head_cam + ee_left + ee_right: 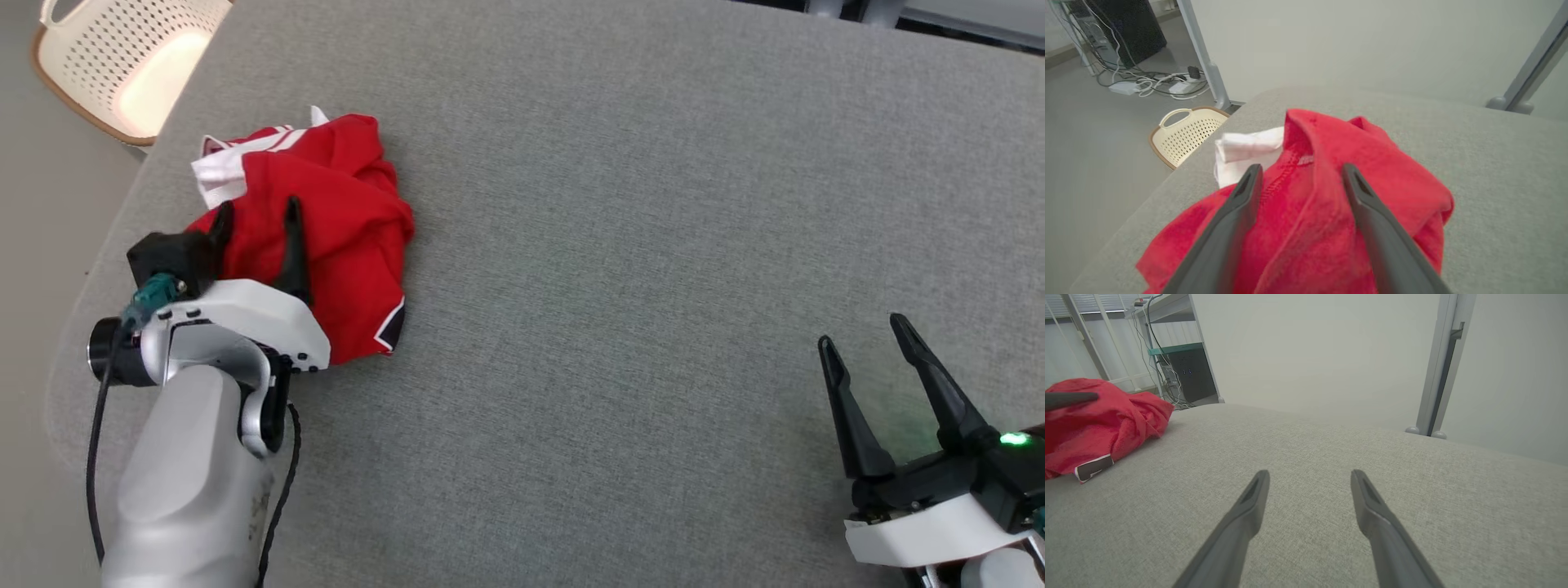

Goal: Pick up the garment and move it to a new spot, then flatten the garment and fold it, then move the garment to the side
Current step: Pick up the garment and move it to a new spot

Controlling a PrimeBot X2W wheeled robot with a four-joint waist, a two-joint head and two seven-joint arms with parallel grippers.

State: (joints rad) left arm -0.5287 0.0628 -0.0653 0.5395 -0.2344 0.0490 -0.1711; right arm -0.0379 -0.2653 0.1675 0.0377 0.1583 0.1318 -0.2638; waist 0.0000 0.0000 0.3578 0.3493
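Left hand [258,206] spread over garment [353,214], perhaps touching

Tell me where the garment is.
Head view, upper left: the garment lies crumpled on the table near its left edge, the left gripper's open fingers over it.

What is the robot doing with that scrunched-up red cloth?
It looks about to pick up the red garment, which lies crumpled near the left edge of the grey table. The left hand is open right over it, fingers either side of a fold, nothing grabbed yet. The right hand hangs open and empty, far to the right. A cream basket sits on the floor past the table's corner.
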